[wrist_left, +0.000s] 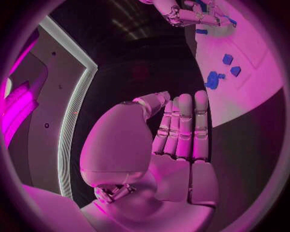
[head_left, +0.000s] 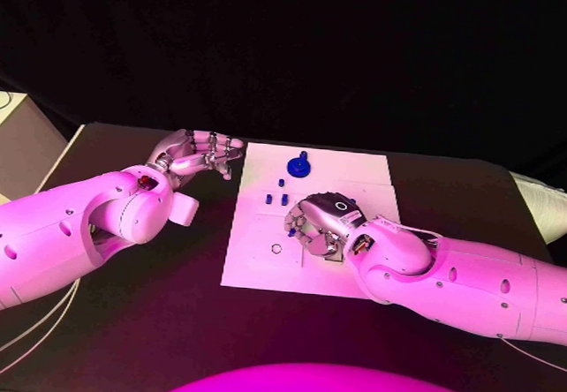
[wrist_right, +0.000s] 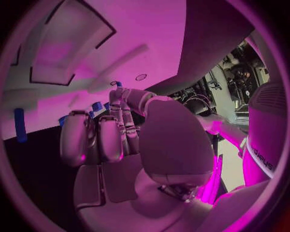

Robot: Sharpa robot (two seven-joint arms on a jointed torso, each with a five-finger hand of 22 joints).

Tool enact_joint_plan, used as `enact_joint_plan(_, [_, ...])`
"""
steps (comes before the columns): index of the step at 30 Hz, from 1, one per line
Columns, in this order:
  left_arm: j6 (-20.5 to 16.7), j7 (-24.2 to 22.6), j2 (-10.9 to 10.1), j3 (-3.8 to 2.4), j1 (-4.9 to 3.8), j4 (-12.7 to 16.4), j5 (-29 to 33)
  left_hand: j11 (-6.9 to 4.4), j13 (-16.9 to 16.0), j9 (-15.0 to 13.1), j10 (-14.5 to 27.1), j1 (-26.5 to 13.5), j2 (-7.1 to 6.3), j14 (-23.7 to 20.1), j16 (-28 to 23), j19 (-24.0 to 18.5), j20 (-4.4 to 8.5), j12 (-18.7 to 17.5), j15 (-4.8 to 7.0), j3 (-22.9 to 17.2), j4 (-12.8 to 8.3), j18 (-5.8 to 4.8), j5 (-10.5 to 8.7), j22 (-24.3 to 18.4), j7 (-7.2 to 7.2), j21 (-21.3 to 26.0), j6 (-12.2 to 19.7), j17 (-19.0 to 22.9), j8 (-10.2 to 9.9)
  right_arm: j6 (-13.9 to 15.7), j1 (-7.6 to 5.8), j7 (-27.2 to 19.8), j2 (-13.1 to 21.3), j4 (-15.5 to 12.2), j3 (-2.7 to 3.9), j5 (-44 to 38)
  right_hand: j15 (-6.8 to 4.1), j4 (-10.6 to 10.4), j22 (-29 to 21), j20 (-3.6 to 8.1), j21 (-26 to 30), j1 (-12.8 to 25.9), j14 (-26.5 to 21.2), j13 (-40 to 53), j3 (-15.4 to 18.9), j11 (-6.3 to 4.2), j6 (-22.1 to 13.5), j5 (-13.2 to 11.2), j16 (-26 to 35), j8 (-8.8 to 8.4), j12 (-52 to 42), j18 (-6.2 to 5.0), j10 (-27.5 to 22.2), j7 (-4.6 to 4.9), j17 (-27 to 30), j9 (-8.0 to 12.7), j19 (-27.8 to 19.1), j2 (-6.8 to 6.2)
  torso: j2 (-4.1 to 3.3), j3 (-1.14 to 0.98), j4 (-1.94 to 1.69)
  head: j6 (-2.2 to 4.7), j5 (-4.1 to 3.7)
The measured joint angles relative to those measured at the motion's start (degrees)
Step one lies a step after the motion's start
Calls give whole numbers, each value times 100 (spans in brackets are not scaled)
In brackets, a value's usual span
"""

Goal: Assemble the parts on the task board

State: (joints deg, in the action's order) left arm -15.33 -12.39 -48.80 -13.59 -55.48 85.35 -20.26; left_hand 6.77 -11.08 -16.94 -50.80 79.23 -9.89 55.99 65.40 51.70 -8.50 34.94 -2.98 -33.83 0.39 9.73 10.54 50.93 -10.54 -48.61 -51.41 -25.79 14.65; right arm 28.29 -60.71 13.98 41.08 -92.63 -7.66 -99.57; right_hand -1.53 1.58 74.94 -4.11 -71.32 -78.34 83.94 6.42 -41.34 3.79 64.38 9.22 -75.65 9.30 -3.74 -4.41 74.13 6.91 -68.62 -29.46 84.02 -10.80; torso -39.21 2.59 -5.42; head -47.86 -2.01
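Over the task board [head_left: 261,266], the right hand [head_left: 322,224] hovered, fingers curled on a small blue part; beside it, small blue parts [head_left: 277,198] risked scattering. Left hand [head_left: 199,154] was spread off-board.

Light falls brightest on the task board [head_left: 310,219] and both white arms, while the worktop [head_left: 150,313] and the room behind sink into near black. The wrist views bend straight edges strongly toward their dark round rims. The left hand [wrist_left: 178,140] shows soft glare; small parts look blurred.
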Motion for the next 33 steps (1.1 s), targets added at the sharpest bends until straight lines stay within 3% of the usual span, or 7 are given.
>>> enact_joint_plan(27, [0, 18, -11, 0, 1, -33, 3, 0, 10, 4, 0, 0, 0, 0, 0, 0, 0, 0, 0, 0, 0, -1, 0, -8, 0, 0, 0, 8, 0, 113, 10, 160, 62, -77, 0, -218, 0, 1, -2, 0, 0, 23, 0, 1, 1, -12, -7, 10, 0, 5, 0, 0, 12, 7, -19, -3, 0, -25, 3, -7, 1, -46, 13])
enact_joint_plan(33, [1, 25, -17, 0, 1, -33, 4, 0, 11, 5, 0, 0, 0, 0, 0, 0, 0, 0, 0, 0, 0, 0, 0, -8, 0, 0, 0, 9, 0, 109, 10, 166, 64, -72, 0, -227, 1, 1, -2, 0, 0, 24, 1, 0, 2, -19, -7, 22, 0, 6, 6, 0, 20, 7, -19, -7, -1, -40, 5, 0, 1, -54, 14])
